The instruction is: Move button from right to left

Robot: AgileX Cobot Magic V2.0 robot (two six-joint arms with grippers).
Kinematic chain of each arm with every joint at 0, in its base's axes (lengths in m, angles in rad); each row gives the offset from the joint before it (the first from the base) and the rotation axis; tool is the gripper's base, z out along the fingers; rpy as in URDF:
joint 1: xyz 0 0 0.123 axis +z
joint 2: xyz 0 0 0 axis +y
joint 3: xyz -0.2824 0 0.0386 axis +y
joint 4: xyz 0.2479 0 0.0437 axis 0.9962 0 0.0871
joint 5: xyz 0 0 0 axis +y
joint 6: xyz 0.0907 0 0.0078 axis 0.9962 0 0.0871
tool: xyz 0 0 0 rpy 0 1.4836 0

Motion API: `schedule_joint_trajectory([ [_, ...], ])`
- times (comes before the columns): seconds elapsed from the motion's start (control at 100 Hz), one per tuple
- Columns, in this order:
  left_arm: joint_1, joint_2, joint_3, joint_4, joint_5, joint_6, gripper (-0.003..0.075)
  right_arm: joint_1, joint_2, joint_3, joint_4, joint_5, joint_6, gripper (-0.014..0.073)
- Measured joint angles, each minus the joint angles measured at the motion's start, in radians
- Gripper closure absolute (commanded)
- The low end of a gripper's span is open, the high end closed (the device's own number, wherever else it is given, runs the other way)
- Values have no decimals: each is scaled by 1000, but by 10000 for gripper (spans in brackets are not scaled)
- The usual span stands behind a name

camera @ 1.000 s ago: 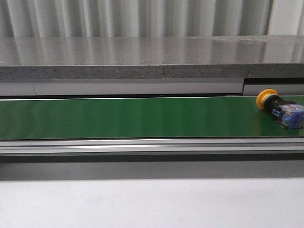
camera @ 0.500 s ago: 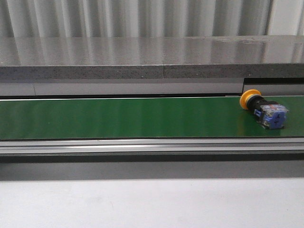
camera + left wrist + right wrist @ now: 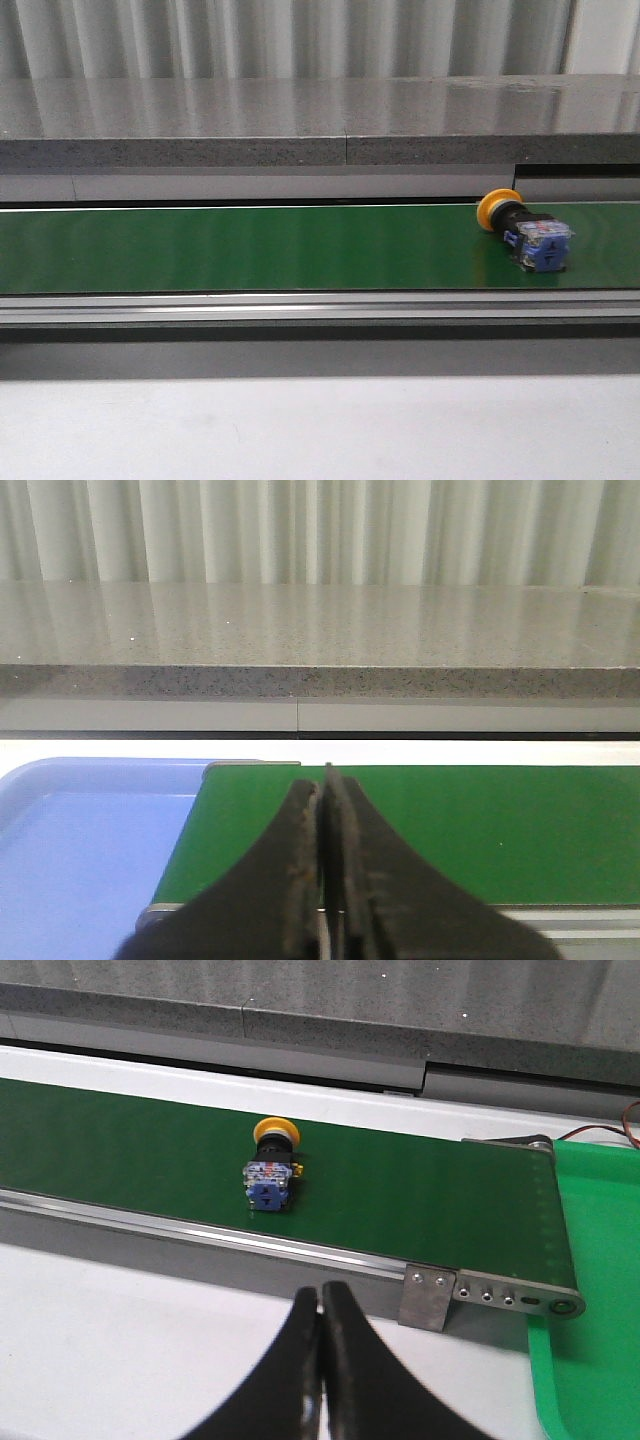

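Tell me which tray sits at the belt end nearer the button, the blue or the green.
The green tray: it adjoins the belt end close to the button, while the blue tray sits at the opposite end.

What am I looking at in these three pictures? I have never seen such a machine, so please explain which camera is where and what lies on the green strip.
This is a robot with two arms, facing a green conveyor belt. The front view looks forward over the belt. The other two pictures come from cameras on the wrists, so the dark shape at the bottom of each is that arm's own hand: the left hand and the right hand. Both are shut and hold nothing.

On the belt lies one thing: a push-button with a yellow-orange cap and a blue-and-clear block, on its side near the belt's right end. A blue tray sits at the belt's left end and a green tray at its right end.
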Motion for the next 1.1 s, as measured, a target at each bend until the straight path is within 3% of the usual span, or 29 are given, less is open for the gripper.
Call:
schedule_joint_trajectory([
  [0.21,0,0,-4,17,-39,0,740,0,0,0,0,0,0,659],
  [0.41,0,35,-141,45,128,0,740,0,0,0,0,0,-3,659],
  [0.67,0,328,-431,47,368,0,740,0,0,0,0,0,-3,659],
  [0.83,0,455,-488,47,382,0,734,0,0,0,0,0,-3,659],
  [0.95,0,514,-488,50,349,0,610,0,0,0,0,0,-3,659],
  [1.1,0,579,-488,52,334,15,319,0,0,0,0,0,-3,659],
])
